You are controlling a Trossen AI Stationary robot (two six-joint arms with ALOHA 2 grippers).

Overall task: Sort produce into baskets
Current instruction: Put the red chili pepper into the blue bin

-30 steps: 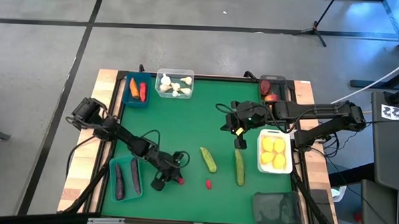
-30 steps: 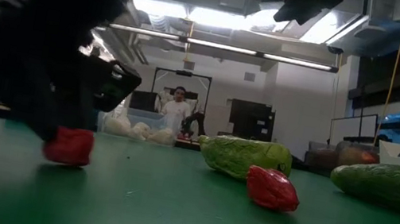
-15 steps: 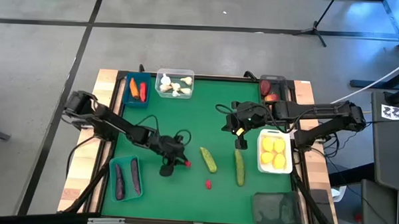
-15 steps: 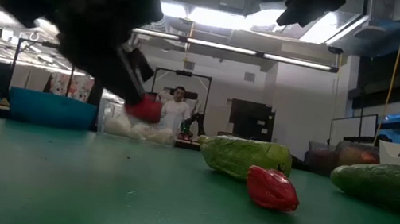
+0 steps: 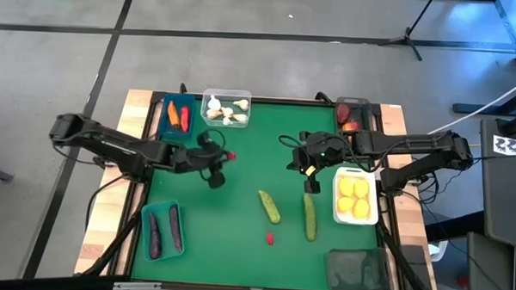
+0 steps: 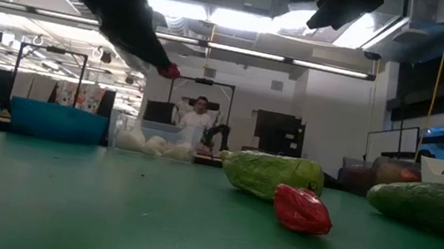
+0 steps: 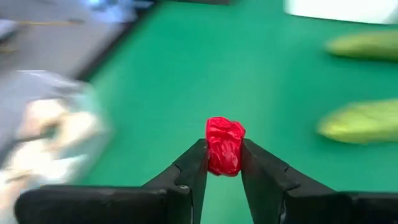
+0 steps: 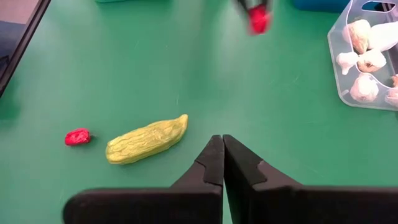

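A green table (image 5: 240, 162) carries the produce and six baskets. The left arm (image 5: 112, 146) reaches in from the left edge, and the left gripper (image 5: 225, 154) hangs above the mat in the far-left part, just near of the clear basket (image 5: 226, 108) of garlic (image 5: 225, 115). Its fingers (image 7: 193, 168) are clenched on a small red berry (image 7: 224, 146), held clear of the mat. The right arm (image 5: 413, 150) lies along the right side, and the right gripper (image 5: 310, 171) hovers with its fingers (image 8: 214, 158) pressed together on nothing, right of centre, beside the white basket (image 5: 356, 197) of lemons (image 5: 352, 198).

At the far-left corner a blue basket (image 5: 175, 115) holds a carrot (image 5: 172, 114) and a red pepper (image 5: 184, 118). At the near-left corner a teal basket (image 5: 163, 230) holds two eggplants (image 5: 154, 233). A dark basket (image 5: 352, 112) at the far right holds apples (image 5: 352, 126); another dark basket (image 5: 359, 271) sits at the near-right corner.

Two cucumbers (image 5: 270, 206) lie loose on the mat near centre, the second cucumber (image 5: 310, 217) to the right of the first. A second berry (image 5: 270, 239) lies just near of them, apart from both. In the low view a person (image 6: 197, 121) stands in the room far behind the table.
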